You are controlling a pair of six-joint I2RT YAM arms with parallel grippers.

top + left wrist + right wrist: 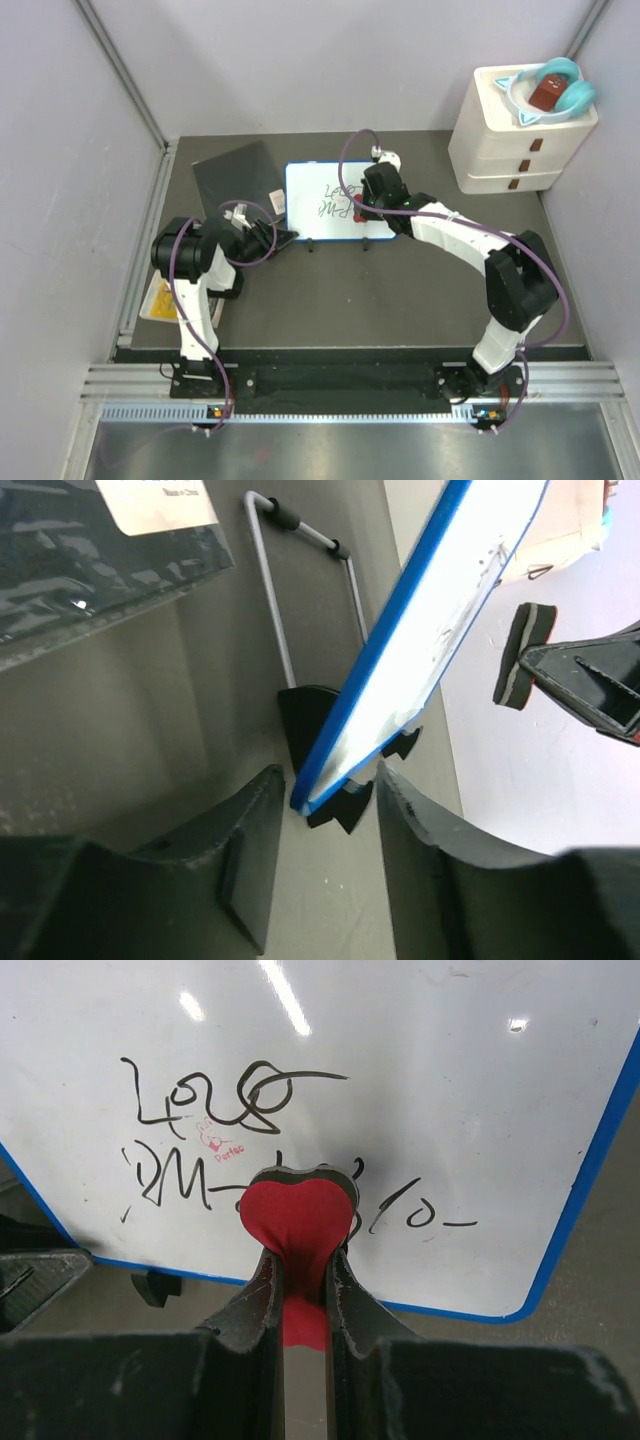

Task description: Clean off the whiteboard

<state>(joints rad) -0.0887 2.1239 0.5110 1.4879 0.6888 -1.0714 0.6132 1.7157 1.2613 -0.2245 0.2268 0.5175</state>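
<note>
So the right tool (pixel 300 1260) was clenched on a red heart-shaped eraser (pixel 298 1215), held right at the dark scribbles (pixel 215 1095) on the whiteboard (pixel 315 190), which stood on its feet near the middle of the tabletop's (pixel 400 290) far edge. Looked like the wiping step to me, with basically all the writing left. The left tool (pixel 328 780) sat released, fingers either side of the board's lower corner, so I'd guess the next move called for pressing in and stroking sideways while that side braced the board.
</note>
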